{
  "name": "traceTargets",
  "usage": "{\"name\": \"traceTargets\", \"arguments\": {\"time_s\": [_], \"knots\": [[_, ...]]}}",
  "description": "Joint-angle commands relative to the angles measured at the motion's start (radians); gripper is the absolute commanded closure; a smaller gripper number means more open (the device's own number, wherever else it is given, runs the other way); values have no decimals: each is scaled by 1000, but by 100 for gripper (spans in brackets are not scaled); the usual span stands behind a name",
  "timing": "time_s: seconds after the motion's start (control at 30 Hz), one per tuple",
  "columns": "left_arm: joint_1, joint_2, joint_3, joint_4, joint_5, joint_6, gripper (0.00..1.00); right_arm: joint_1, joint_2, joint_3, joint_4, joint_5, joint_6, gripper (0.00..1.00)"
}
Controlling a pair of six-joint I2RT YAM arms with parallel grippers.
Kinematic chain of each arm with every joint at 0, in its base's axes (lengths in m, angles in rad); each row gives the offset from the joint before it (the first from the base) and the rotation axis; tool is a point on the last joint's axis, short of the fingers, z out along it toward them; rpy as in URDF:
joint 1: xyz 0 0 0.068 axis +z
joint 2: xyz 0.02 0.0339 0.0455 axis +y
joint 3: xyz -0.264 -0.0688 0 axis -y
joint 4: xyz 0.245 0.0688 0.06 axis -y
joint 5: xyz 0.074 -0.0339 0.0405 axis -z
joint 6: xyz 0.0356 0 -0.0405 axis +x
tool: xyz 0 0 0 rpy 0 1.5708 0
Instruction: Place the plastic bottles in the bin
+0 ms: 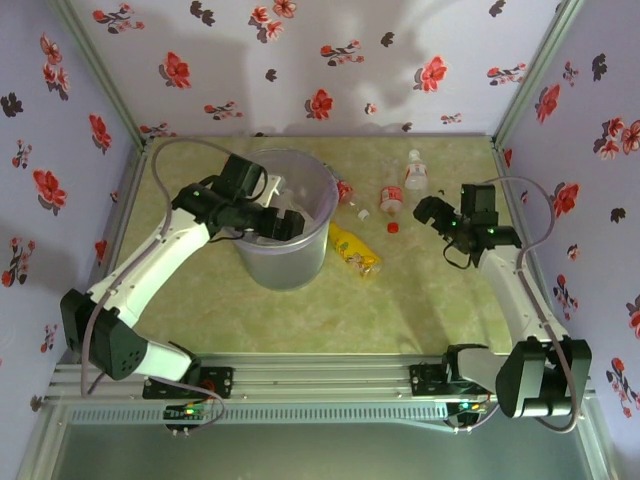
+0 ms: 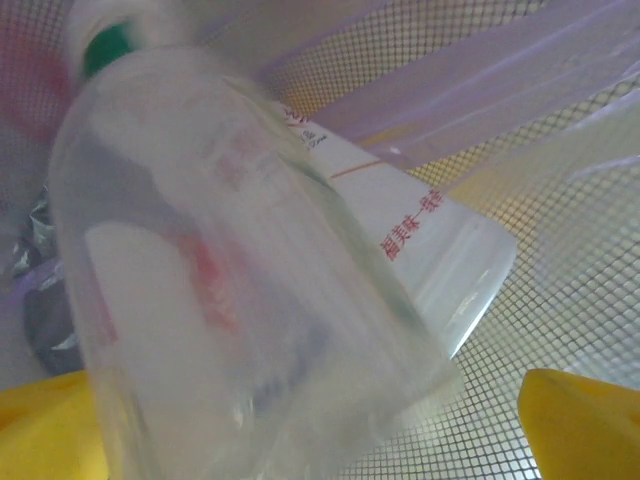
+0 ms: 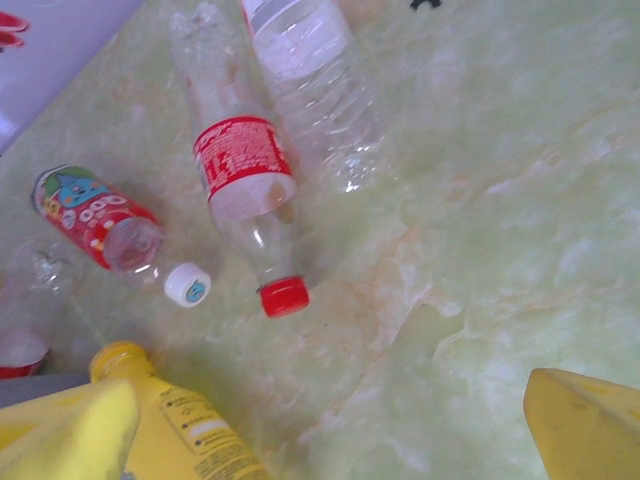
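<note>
Top external: bin point(image 1: 300, 262) left of centre on tabletop point(image 1: 420, 300). Left gripper point(image 1: 283, 224) inside its rim. Yellow-labelled bottle point(image 1: 355, 250) lies just beside the bin wall. Right gripper point(image 1: 428, 212) near the loose bottles, with bare tabletop in front.

Left wrist: left gripper point(image 2: 320, 430) wide. A blurred green-capped bottle point(image 2: 250, 300) lies between the fingers, clear of the right-hand one.

Right wrist: right gripper point(image 3: 330, 420) wide and empty. Red-capped bottle point(image 3: 245, 190), clear bottle point(image 3: 320, 90) and small red bottle point(image 3: 95, 220) lie ahead. Open room rightward.
</note>
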Motion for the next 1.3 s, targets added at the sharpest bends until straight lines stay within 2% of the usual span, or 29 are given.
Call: {"name": "traceTargets", "arguments": {"time_s": [0.0, 0.1, 0.37, 0.57, 0.83, 1.07, 1.27], "knots": [[5, -30, 42, -8, -11, 12, 0, 59, 33, 71, -29, 165, -51, 1], [7, -51, 40, 8, -18, 2, 1, 119, 105, 115, -22, 288, -71, 1], [6, -126, 17, 74, -62, -62, 0, 121, 374, 302, 12, 370, -88, 4], [8, -199, -54, 151, -94, -122, 0, 108, 627, 492, -19, 339, -101, 7], [7, -219, -78, 204, -107, -157, 0, 60, 835, 637, -38, 252, -122, 9], [8, -226, -116, 250, -112, -181, 0, 56, 915, 671, -31, 205, -122, 8], [13, -220, -80, 226, -122, -163, 1, 50, 947, 669, -23, 188, -108, 12]]}}
